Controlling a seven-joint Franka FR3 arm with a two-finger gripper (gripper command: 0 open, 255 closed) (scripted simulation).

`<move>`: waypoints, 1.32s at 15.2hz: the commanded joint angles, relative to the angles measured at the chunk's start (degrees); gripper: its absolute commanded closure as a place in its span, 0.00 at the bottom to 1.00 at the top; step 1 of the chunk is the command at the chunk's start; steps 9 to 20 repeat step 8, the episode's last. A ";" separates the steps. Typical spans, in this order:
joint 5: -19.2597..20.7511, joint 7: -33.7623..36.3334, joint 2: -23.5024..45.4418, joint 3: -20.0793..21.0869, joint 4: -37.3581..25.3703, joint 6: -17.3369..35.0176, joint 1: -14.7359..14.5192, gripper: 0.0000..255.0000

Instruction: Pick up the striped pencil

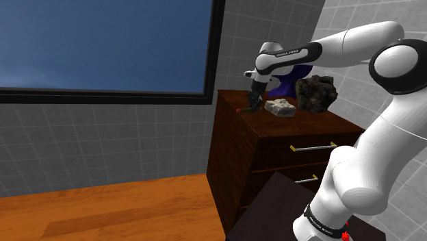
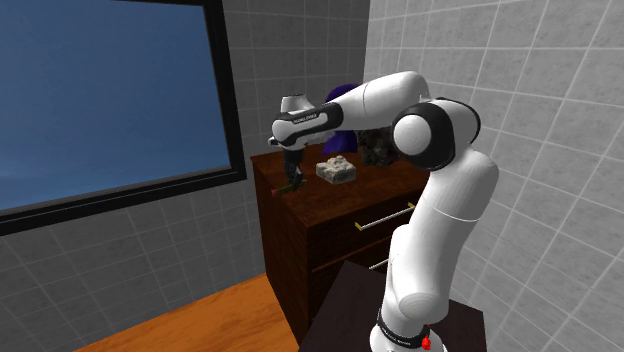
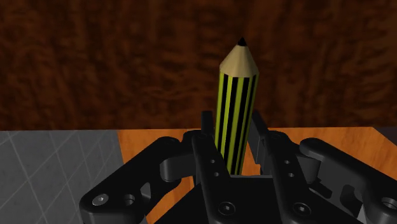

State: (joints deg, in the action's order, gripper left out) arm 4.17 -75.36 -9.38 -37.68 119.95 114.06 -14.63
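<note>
The striped pencil [image 3: 236, 108] has yellow and black stripes, a tan cone and a black tip. My gripper [image 3: 232, 139] is shut on it, with the fingers [image 3: 207, 137] clasping its shaft on both sides and the tip pointing away from the hand. In the shoulder view the gripper [image 1: 254, 101] hangs over the near left corner of the dark wooden dresser [image 1: 301, 133], and the pencil [image 1: 245, 108] sticks out just below the fingers. The second exterior view has the gripper [image 2: 292, 175] and pencil [image 2: 288, 186] at that same corner.
On the dresser top lie a pale stone-like block [image 1: 280, 107], a dark rocky lump [image 1: 316, 92] and a purple thing [image 1: 282, 86] behind my arm. A large window [image 1: 102, 44] fills the tiled wall to the left. Orange wooden floor [image 1: 102, 209] lies below.
</note>
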 commanded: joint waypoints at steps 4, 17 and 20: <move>0.59 0.61 -1.18 0.54 -2.99 -4.00 -0.04 1.00; 0.68 0.73 -1.43 0.71 -4.44 -5.66 -0.08 1.00; 0.68 0.73 -1.43 0.71 -4.44 -5.66 -0.08 1.00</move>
